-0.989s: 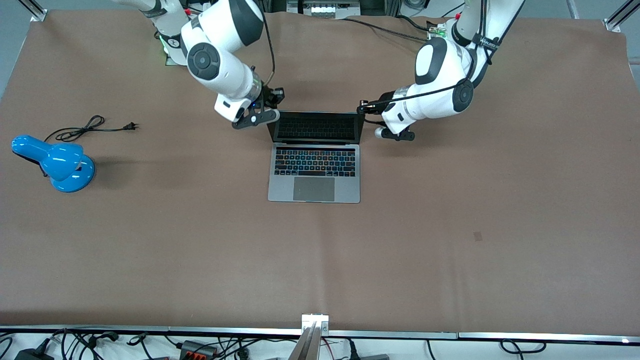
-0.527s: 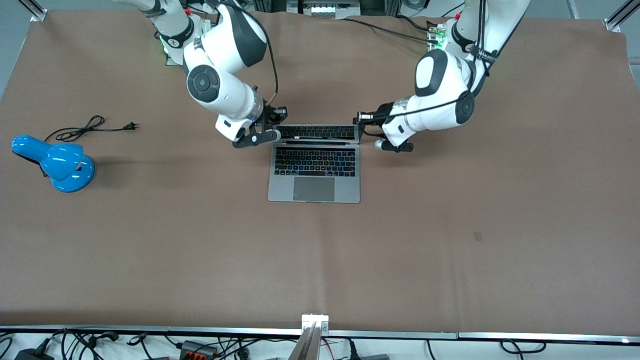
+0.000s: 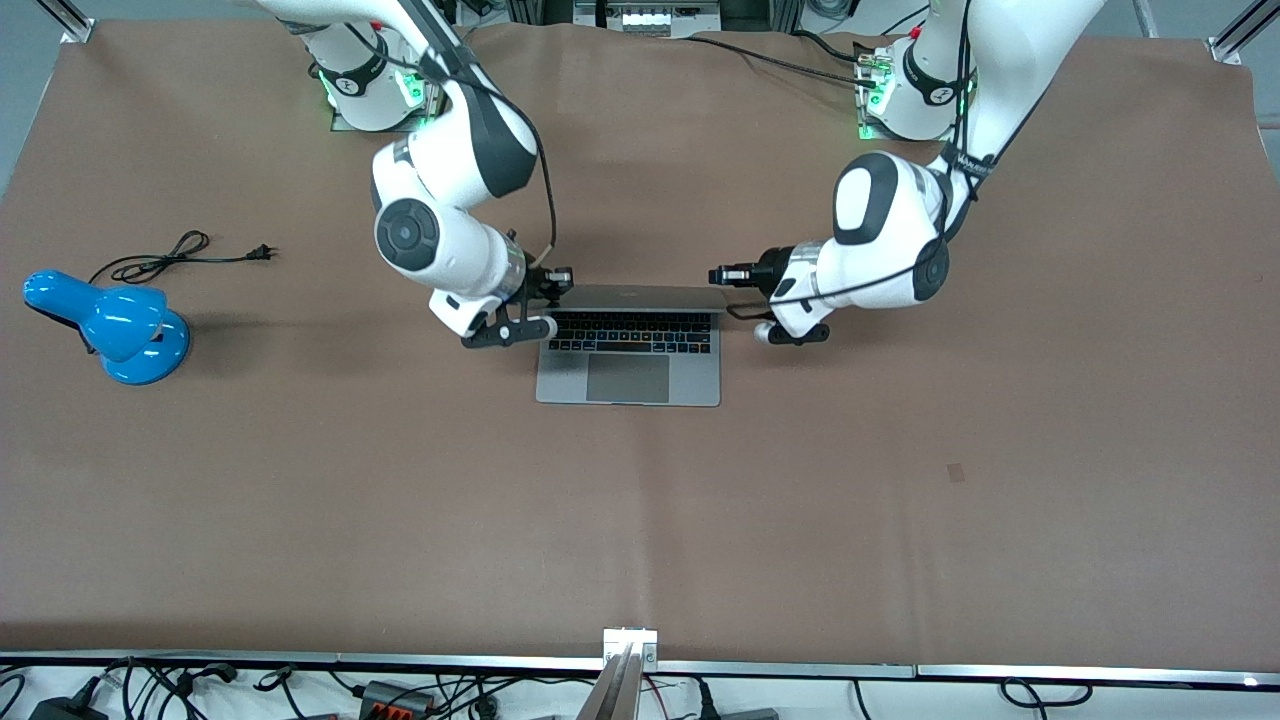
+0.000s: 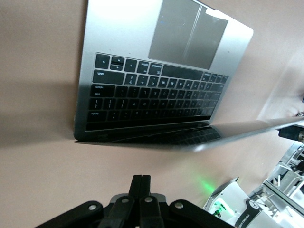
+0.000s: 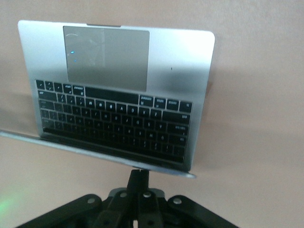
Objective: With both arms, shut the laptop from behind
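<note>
The silver-grey laptop (image 3: 628, 378) sits mid-table, its lid (image 3: 632, 297) tipped forward over the black keyboard and partly shut. My right gripper (image 3: 556, 288) is shut and empty at the lid's back, at the corner toward the right arm's end. In the right wrist view its fingertips (image 5: 139, 175) meet the lid's edge (image 5: 95, 154) above the keyboard (image 5: 114, 123). My left gripper (image 3: 722, 280) is shut and empty at the lid's other back corner. In the left wrist view its fingertips (image 4: 141, 183) show just short of the lid (image 4: 199, 140), and contact cannot be told.
A blue desk lamp (image 3: 110, 325) with a loose black cord (image 3: 175, 255) lies toward the right arm's end of the table. A metal bracket (image 3: 630, 640) and cables run along the table edge nearest the front camera.
Both grippers have moved toward the front camera, pushing the lid from leaning back open, through upright, to tipped forward over the keyboard. The screen no longer shows.
</note>
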Robot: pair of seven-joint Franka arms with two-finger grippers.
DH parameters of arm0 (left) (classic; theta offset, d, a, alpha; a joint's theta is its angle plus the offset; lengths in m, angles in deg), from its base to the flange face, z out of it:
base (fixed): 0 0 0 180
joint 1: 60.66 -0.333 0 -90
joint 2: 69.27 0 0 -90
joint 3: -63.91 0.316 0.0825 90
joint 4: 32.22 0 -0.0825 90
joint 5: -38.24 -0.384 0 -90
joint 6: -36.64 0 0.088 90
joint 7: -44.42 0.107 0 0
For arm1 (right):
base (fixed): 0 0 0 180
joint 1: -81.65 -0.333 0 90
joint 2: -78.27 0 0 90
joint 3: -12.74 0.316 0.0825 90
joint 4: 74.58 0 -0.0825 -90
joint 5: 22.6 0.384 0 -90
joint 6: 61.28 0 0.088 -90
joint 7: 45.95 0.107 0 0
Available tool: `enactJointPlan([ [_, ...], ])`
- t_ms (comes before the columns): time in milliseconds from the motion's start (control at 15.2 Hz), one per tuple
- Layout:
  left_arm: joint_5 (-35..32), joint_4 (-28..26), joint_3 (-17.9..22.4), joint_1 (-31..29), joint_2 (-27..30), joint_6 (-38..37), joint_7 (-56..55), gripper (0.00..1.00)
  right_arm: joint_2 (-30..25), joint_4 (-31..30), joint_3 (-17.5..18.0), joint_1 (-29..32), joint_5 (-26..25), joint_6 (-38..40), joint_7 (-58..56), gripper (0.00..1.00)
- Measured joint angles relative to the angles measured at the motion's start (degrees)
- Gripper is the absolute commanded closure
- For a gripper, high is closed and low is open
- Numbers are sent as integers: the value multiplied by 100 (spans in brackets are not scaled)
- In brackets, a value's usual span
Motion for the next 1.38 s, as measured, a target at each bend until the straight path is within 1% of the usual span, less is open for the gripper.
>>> enactJointPlan([
  [264, -19, 221, 51, 9, -462, 11, -49, 100, 487, 484, -9, 49, -51, -16, 0, 100],
  [462, -347, 296, 101, 92, -700, 151, -139, 100, 805, 781, -23, 100, -53, -19, 0, 100],
  [593, -437, 395, 132, 165, -886, 211, -189, 100, 1057, 921, -58, 115, -54, -63, 0, 100],
  [791, -571, 533, 374, 391, -1122, 242, -207, 100, 1484, 1101, -90, 121, -67, -237, -1, 100],
  [989, -641, 579, 659, 744, -1282, 471, -208, 100, 1841, 1211, -91, 121, -154, -547, -1, 100],
  [1121, -641, 599, 707, 837, -1366, 599, -208, 100, 1876, 1264, -88, 118, -167, -572, -1, 100],
  [1385, -641, 631, 723, 870, -1374, 599, -208, 100, 1893, 1272, -88, 113, -177, -592, -1, 100],
])
